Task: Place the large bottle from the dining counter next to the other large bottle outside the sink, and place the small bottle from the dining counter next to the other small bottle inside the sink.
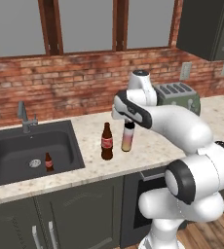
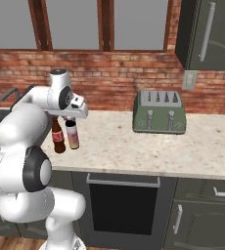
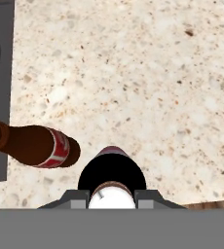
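Observation:
My gripper (image 1: 128, 122) (image 2: 71, 119) (image 3: 111, 195) is shut on the white top of the large bottle (image 1: 127, 139) (image 2: 73, 137) (image 3: 112, 171), which is upright with its body fading from yellow to pink. It stands close to the right of the other large bottle (image 1: 106, 142) (image 2: 58, 136) (image 3: 36, 146), dark brown with a red label, on the worktop outside the sink (image 1: 11, 151). I cannot tell whether the held bottle's base touches the stone. The other small bottle (image 1: 48, 162) stands inside the sink near the drain. The dining counter and its small bottle are out of view.
A green toaster (image 1: 178, 97) (image 2: 159, 113) stands against the brick wall to the right. The faucet (image 1: 24, 116) rises behind the sink. Bare speckled worktop (image 2: 134, 146) stretches between the bottles and the toaster. A dark wall cabinet (image 2: 207, 34) hangs at the upper right.

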